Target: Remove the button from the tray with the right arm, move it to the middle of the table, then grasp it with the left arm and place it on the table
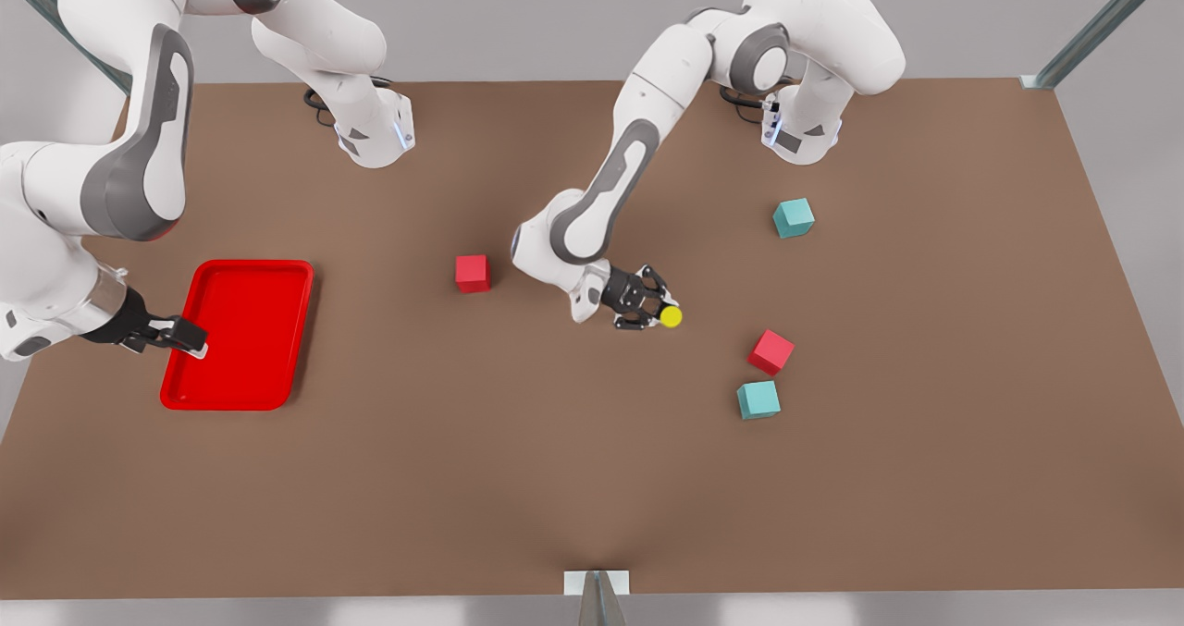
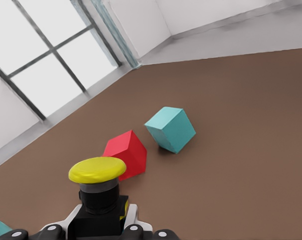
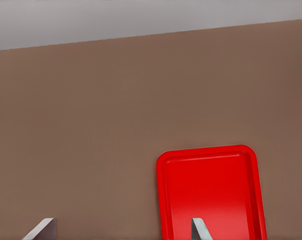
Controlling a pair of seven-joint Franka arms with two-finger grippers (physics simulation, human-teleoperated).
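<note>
1. Partly hidden: the button (image 1: 670,316) shows its yellow cap in the front view, while its black body is mostly covered by the left gripper (image 1: 650,304); in the left wrist view the button (image 2: 97,192) stands upright between the fingers, its base cut off by the picture edge.
2. Left gripper: fingers pinch the button's black body, near the middle of the table (image 1: 592,478). Whether the button touches the surface cannot be told.
3. Right gripper (image 1: 188,339): at the front view's left, over the near left edge of the tray (image 1: 277,275), fingers spread apart with nothing between them. In the right wrist view only the two fingertips (image 3: 201,231) show, cut off by the picture edge.
4. Tray: red, rimmed, lying flat on the table; its visible floor (image 3: 211,190) holds nothing.
5. Loose cubes on the table: one red cube (image 1: 473,273) left of the left gripper; one teal cube (image 1: 794,217) farther right; a red cube (image 1: 770,351) and a teal cube (image 1: 758,399) just beside each other right of the button, also seen in the left wrist view (image 2: 126,152) (image 2: 171,129).
</note>
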